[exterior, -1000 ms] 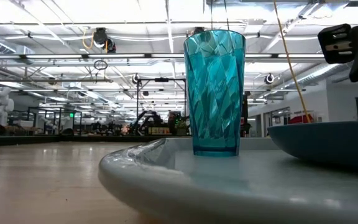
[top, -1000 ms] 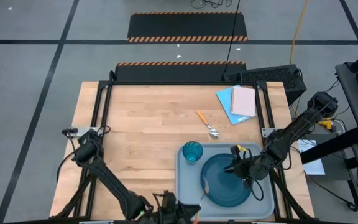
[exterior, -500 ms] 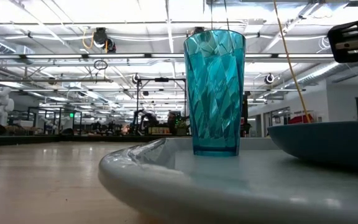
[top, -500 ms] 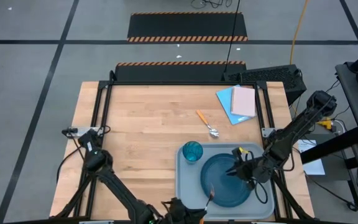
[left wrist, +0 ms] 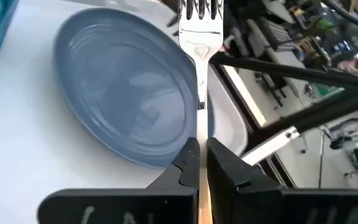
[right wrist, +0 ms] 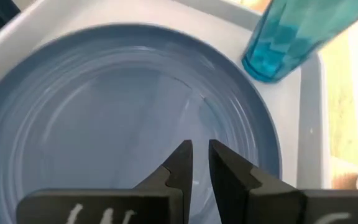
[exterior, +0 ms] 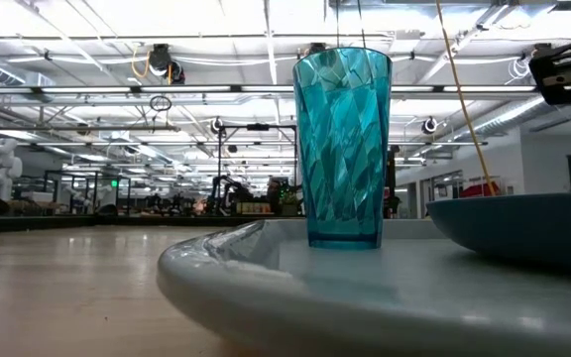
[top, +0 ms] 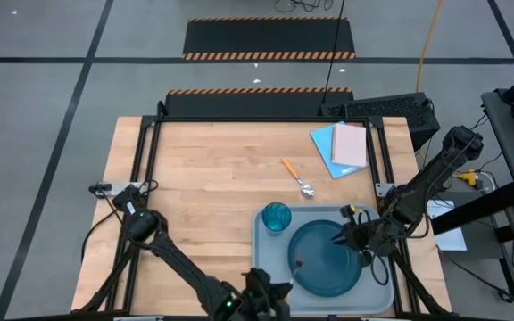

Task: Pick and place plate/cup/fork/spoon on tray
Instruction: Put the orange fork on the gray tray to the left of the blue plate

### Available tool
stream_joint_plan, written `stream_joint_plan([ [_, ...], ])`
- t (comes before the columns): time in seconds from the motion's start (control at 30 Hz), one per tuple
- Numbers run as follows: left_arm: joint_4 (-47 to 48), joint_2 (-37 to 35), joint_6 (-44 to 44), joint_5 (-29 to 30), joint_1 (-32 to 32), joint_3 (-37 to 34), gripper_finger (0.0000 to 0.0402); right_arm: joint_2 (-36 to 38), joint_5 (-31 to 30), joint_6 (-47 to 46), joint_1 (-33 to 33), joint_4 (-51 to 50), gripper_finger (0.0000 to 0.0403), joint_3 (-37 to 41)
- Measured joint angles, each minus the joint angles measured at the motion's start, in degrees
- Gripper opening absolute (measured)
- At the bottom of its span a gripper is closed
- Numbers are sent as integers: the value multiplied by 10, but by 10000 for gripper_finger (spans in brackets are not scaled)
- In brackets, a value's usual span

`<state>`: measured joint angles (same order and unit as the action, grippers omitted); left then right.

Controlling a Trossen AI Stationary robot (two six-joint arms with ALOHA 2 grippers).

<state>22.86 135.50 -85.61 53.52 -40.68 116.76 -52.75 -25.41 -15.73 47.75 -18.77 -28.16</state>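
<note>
The pale tray (top: 269, 254) lies at the table's near right. On it rest the blue plate (top: 327, 260) and, at its far left corner, the upright teal cup (top: 276, 217). My left gripper (left wrist: 199, 163) is at the tray's near left edge, shut on the fork (left wrist: 201, 37), whose tines reach over the plate (left wrist: 123, 93). My right gripper (right wrist: 200, 158) hovers over the plate's right part (right wrist: 104, 124), its fingers a narrow gap apart with nothing between them. The orange-handled spoon (top: 297, 177) lies flat on the wood beyond the tray. My left gripper pinches the fork between its two fingers where the silver neck (left wrist: 200, 124) meets the orange handle. The fingers slant down from the table's near side and lie along the fork. Neck and tines stick out ahead of them over the plate's edge.
Blue and pink flat sheets (top: 342, 147) lie at the table's far right. Bare wood spreads over the left half of the table. In the low view the cup (exterior: 343, 149) stands tall on the tray's rim side (exterior: 266, 288), the plate (exterior: 523, 228) to its right.
My left gripper has sunk and moved toward the tray, tipping further down, so the fork now reaches over the plate. My right gripper has drawn a little toward the table's right edge, still above the plate.
</note>
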Motion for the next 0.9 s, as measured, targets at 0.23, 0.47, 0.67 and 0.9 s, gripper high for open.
stream_joint_plan([
  [0.23, 57, 0, -104, -55, 21, -39, 9, 1, 1, -29, 0, -21, 43, 0],
  [0.47, 83, 0, -186, -92, 34, -83, 9, 2, 2, -46, 10, -24, 43, 15],
  [0.67, 86, 0, -222, -151, 52, -115, 18, 1, 0, -57, 14, -26, 43, 43],
  [0.9, 86, 0, -224, -181, 74, -120, 22, 10, -7, -29, 10, -24, 43, 43],
])
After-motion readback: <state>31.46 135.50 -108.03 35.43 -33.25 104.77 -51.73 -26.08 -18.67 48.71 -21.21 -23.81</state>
